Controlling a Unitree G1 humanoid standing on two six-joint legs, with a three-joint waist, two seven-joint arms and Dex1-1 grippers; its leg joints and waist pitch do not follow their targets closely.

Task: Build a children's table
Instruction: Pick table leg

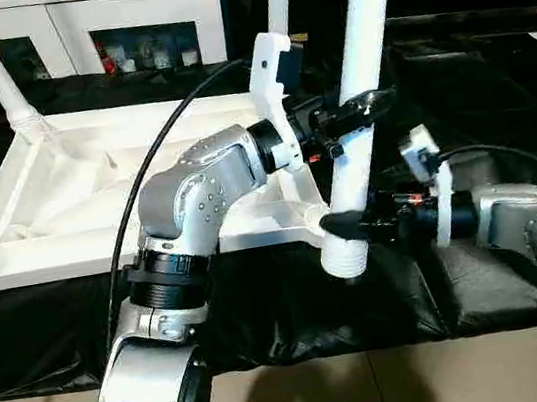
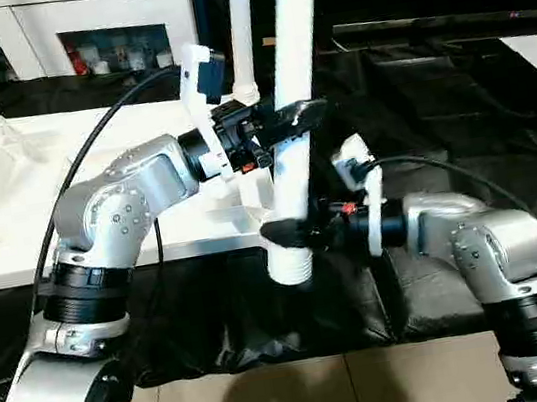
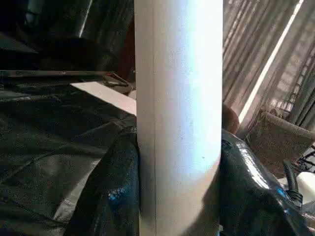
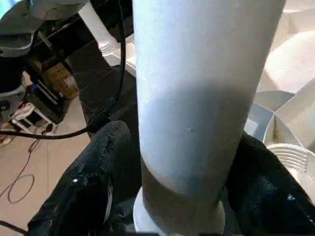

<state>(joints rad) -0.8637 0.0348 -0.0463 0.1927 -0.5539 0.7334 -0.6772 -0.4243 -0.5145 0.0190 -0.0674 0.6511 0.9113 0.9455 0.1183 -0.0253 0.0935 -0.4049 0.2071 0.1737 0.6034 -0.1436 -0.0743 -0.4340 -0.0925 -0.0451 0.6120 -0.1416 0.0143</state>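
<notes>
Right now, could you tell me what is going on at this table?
The robot holds a long white tapered plastic tube leg upright with both tools: the left tool higher up, the right tool near its ribbed lower end. The white plastic tabletop lies upside down on a black cloth, other legs already standing in corners.

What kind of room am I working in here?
Probably a home-style demo room or lab: white cabinets behind the black-draped table, a tiled floor, and curtains with an armchair.
</notes>
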